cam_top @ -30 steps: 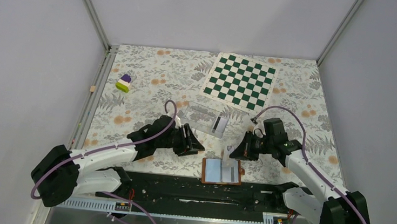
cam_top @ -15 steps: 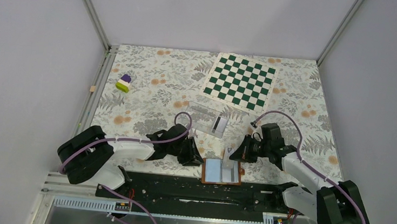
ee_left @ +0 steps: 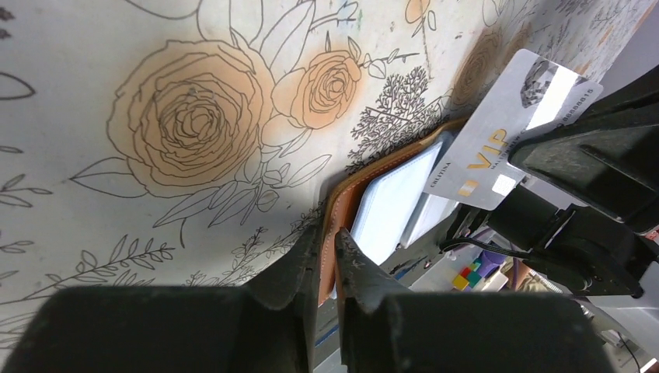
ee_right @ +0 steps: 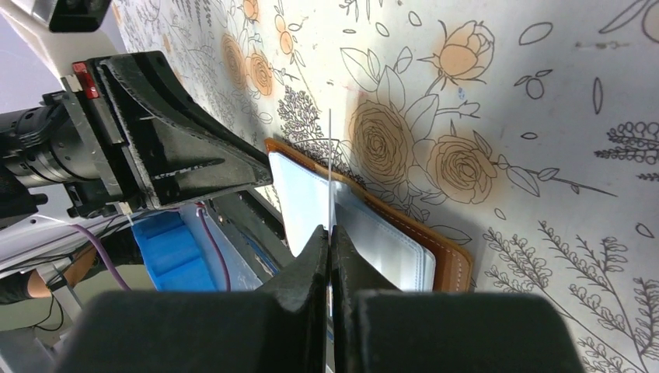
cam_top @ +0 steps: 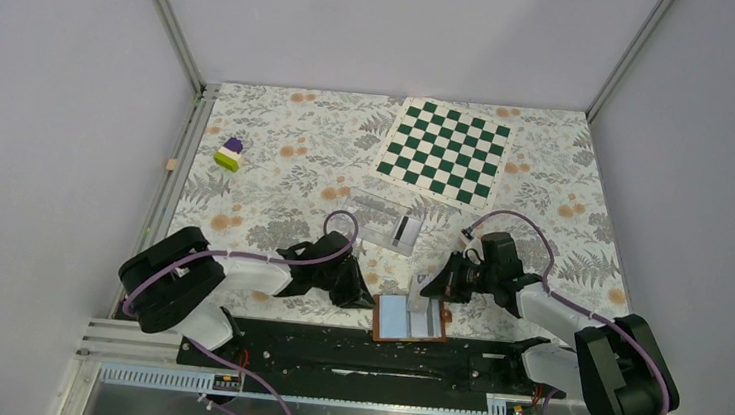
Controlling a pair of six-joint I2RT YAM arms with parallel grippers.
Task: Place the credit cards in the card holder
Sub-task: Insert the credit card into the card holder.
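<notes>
Left gripper pinches the left edge of the open card holder, which lies flat at the near edge of the table. Right gripper is clamped on a credit card, held on edge over the holder's inner pockets.

This looks like a robotics lab test cell. A left arm and a right arm, both trailing purple cables, are bolted to a black rail at the edge of a floral-covered table. Plain grey walls and aluminium posts box it in, and a green checkerboard lies flat.
</notes>
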